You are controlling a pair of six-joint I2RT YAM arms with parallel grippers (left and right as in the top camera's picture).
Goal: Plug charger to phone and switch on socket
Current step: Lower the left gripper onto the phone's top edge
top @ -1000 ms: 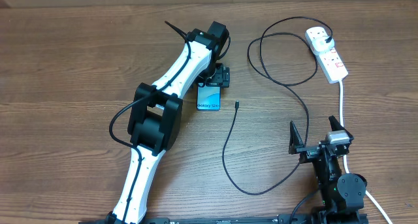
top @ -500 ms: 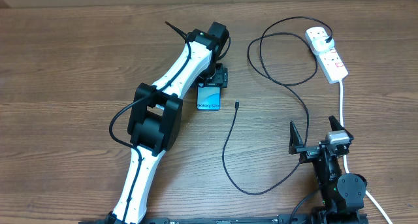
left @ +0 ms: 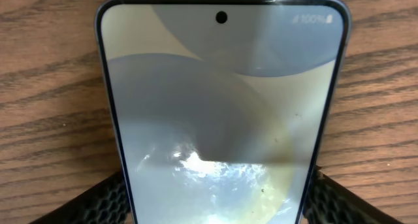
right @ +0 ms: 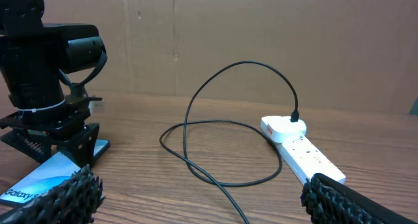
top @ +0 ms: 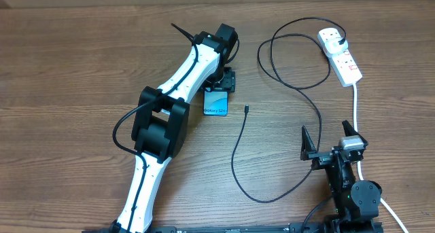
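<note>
Brown wood-grain table (top: 81, 56), cardboard wall (right: 261, 28) behind, left gripper (left: 222, 185) clasping phone (left: 222, 106), right gripper (right: 202, 188) wide open

Wooden table (top: 68, 70), cardboard backdrop (right: 261, 28).

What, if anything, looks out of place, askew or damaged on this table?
Nothing stands out. The phone lies flat and looks intact. The charger runs in loose loops, its tip free beside the phone, and its plug sits in the socket.
</note>
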